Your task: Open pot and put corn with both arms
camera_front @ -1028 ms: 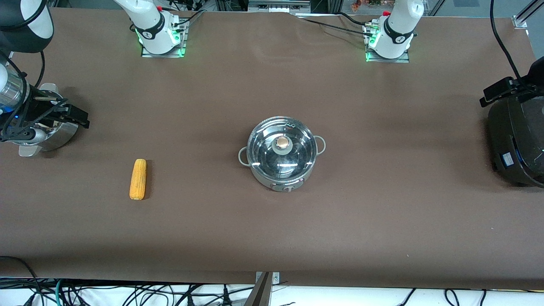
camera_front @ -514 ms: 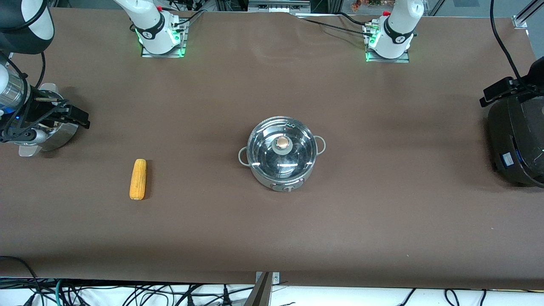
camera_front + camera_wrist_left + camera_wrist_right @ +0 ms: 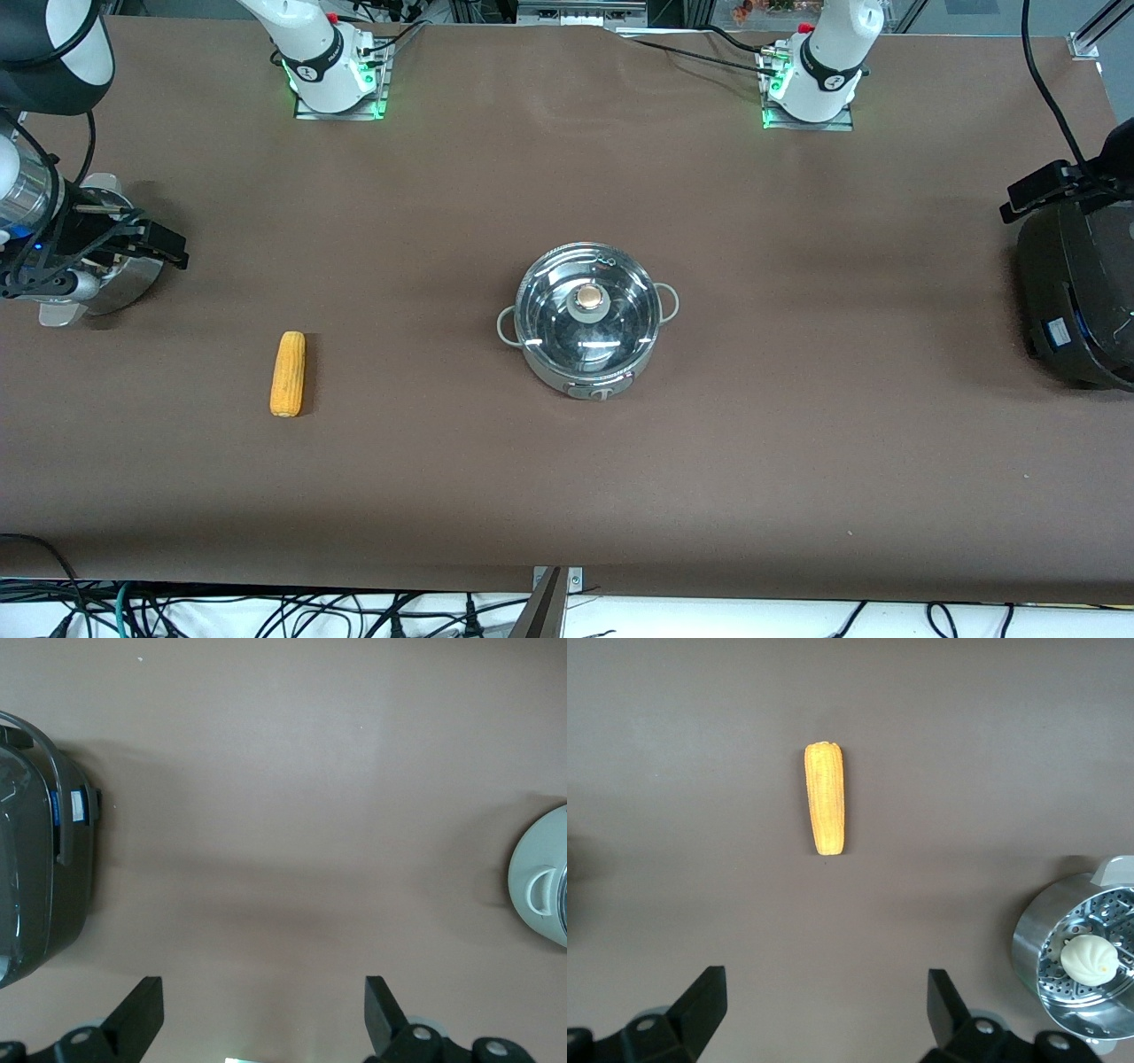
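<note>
Yellow-orange, the single corn [image 3: 288, 373] lies flat on the brown table covering [image 3: 797, 443], its long axis running from the front camera toward the robots' bases, the slightly narrower end pointing at the bases. It sits toward the right arm's end, well apart from the one steel pot [image 3: 587, 320], which stands mid-table with its glass lid [image 3: 588, 306] on (tan knob up). One perforated steel bowl [image 3: 1076, 961] holds one white bun [image 3: 1089, 958]; one black cooker [image 3: 1076, 301] stands at the left arm's end. Right gripper [image 3: 824, 1014] hangs over bare table near the corn, fingers apart, empty. Left gripper [image 3: 264, 1010] hangs over the table beside the cooker, fingers apart, empty. Cables trail below the table's front edge.
</note>
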`<control>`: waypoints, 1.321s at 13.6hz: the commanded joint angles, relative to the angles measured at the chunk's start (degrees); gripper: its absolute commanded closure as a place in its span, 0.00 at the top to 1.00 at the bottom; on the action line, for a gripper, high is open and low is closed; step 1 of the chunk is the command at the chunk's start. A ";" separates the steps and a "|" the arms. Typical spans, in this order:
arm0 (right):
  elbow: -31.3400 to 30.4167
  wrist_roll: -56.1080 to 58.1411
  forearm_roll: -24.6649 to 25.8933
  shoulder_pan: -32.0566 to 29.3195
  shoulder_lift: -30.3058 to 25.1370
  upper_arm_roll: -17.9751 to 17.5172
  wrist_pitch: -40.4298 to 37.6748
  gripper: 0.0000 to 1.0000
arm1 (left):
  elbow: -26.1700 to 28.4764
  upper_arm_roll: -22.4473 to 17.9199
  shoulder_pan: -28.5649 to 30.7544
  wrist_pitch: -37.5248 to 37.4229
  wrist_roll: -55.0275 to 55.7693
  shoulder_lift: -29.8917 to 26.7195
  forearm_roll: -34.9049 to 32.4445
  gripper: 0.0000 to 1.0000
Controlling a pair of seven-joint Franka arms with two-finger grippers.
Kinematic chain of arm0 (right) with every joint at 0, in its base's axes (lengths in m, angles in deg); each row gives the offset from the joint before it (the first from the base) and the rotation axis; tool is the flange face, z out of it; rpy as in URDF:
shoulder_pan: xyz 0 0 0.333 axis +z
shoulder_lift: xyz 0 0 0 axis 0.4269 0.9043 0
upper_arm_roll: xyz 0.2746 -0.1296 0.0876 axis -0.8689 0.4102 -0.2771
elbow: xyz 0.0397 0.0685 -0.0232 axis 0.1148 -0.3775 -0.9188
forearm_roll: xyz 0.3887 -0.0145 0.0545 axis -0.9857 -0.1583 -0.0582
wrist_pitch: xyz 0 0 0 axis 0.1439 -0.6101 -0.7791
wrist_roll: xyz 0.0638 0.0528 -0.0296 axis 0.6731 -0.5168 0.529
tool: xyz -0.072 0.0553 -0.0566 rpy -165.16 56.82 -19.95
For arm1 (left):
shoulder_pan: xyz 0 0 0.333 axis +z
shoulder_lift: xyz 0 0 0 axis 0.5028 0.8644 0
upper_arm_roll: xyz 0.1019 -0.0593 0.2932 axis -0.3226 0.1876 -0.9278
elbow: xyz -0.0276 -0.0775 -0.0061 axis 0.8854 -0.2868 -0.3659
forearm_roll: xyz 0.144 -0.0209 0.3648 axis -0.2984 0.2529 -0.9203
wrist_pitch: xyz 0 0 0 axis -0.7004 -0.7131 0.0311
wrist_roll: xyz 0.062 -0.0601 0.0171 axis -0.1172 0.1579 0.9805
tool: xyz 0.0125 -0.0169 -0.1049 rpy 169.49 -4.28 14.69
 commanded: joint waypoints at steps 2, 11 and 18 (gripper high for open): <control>1.83 0.60 0.63 -0.37 0.95 -0.18 -0.68 1.00 | -1.66 0.09 0.45 -1.34 -0.32 0.72 0.93 1.00; 1.83 0.78 0.72 -0.37 1.30 -0.18 -0.68 1.00 | -1.66 0.18 0.37 -2.39 -0.50 0.72 0.66 1.00; 2.62 0.08 1.06 -0.28 1.30 0.26 -0.77 1.00 | -1.66 0.26 0.37 -2.39 -0.50 0.72 0.58 1.00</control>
